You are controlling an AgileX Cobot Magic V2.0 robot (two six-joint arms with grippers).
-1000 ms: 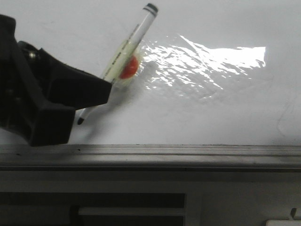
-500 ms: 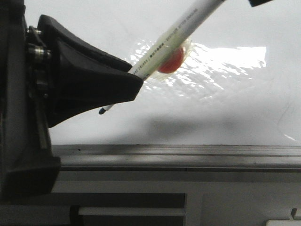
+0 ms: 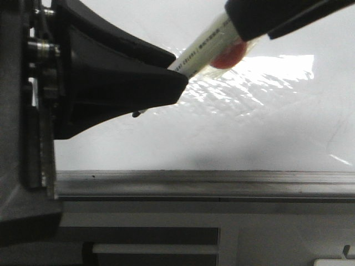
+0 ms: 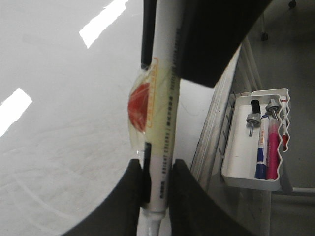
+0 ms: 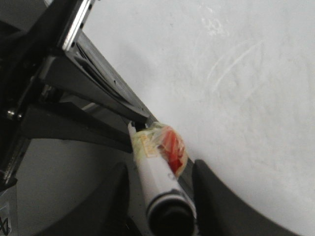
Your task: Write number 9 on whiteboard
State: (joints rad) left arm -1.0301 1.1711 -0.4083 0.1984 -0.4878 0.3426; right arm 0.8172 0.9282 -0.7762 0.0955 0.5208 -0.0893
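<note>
Looks like a robotics lab or test room, maybe an office corner, definitely not a home. Main giveaway is the big glossy whiteboard (image 3: pixel 260 127) lying flat with ceiling lights glaring off it, plus the grey metal rail (image 3: pixel 205 183) along its edge. In the left wrist view there's a white plastic tray (image 4: pixel 241 167) hooked off the side, holding a blue marker (image 4: pixel 262 147), a pink marker (image 4: pixel 273 152) and a couple of small grey metal fittings (image 4: pixel 252 120). Past it is a bare grey floor (image 4: pixel 290 49), like an institutional room.
</note>
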